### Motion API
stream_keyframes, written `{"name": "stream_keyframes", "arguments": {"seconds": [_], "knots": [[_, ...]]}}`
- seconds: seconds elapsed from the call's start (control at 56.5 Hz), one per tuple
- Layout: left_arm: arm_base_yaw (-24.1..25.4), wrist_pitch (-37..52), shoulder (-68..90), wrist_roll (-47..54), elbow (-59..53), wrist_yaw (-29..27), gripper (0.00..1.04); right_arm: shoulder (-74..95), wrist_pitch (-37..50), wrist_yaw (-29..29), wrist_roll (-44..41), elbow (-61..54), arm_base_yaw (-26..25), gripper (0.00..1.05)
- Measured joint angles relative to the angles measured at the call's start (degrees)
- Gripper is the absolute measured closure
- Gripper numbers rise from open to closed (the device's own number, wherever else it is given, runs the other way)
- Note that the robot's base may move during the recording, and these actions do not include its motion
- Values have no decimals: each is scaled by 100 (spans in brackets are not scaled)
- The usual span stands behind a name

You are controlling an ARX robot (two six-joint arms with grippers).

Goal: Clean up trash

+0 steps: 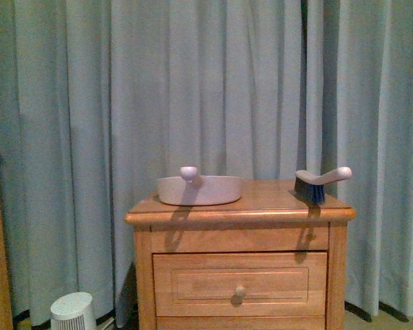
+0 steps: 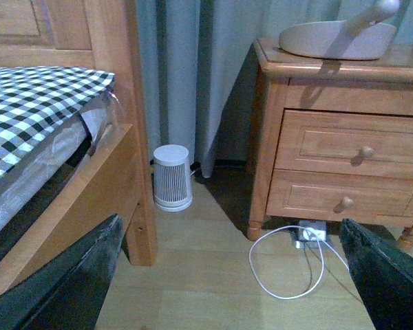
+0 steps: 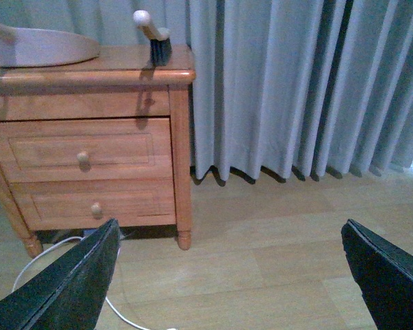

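Observation:
No crumpled white paper wad shows in any view; the trash is out of view. A pinkish-beige dustpan [image 1: 199, 190] lies on the left of the wooden nightstand's top [image 1: 268, 198], its handle pointing up. It also shows in the left wrist view [image 2: 337, 40] and the right wrist view [image 3: 41, 47]. A hand brush [image 1: 320, 182] with dark bristles stands on the right of the top, also in the right wrist view [image 3: 155, 38]. My left gripper [image 2: 230, 289] is open and empty above the wood floor. My right gripper [image 3: 227, 289] is open and empty above the floor. Neither arm shows in the front view.
A bed with a black-and-white checked cover [image 2: 34, 103] and wooden frame stands left of the nightstand. A small white ribbed appliance [image 2: 172, 177] sits on the floor between them. A white cable [image 2: 289, 275] loops before the nightstand. Grey curtains [image 1: 206, 82] hang behind.

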Motion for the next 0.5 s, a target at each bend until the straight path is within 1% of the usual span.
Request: {"name": "stream_keyframes", "arguments": {"seconds": [0.496], "knots": [[0,0,0,0,0,0,8,0,0,0,0,0,0,7]]}}
